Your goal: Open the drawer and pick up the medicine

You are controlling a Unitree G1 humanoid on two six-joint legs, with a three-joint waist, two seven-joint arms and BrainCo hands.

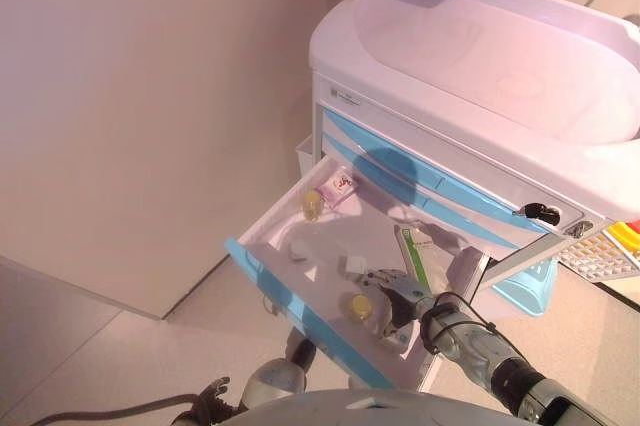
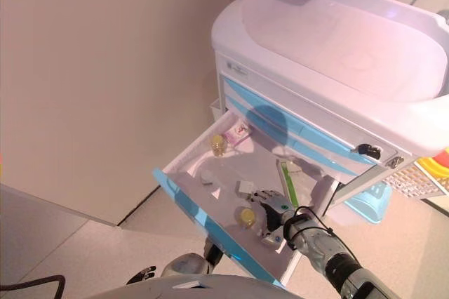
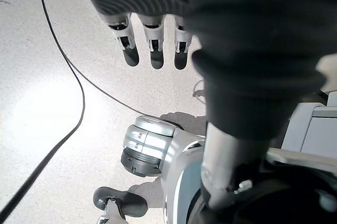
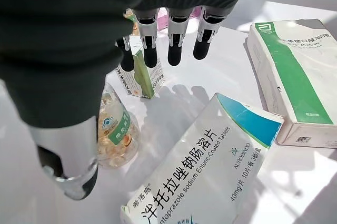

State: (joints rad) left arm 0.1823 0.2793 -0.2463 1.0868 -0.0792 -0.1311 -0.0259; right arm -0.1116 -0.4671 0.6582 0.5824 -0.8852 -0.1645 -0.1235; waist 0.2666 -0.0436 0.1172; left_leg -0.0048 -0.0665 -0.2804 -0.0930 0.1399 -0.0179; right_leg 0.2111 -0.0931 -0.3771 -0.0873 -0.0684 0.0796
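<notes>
The cart's (image 1: 480, 36) lower drawer (image 1: 300, 316), with a light blue front, stands pulled out. In it lie a yellow capsule bottle (image 4: 118, 134), a small green and white box (image 4: 142, 71), a white box with a blue corner (image 4: 210, 166) and a long green-striped box (image 4: 295, 77). My right hand (image 1: 400, 306) hovers open inside the drawer over the bottle (image 1: 359, 307), fingers straight, the thumb (image 4: 68, 171) beside the bottle and holding nothing. My left hand (image 3: 152, 50) hangs open over the floor.
At the drawer's back lie a second yellow bottle (image 1: 313, 204) and a pink packet (image 1: 338, 186). Two closed blue drawers sit below the top. A blue basket (image 1: 525, 291) and a white basket (image 1: 605, 251) hang on the cart's right. A wall stands on the left.
</notes>
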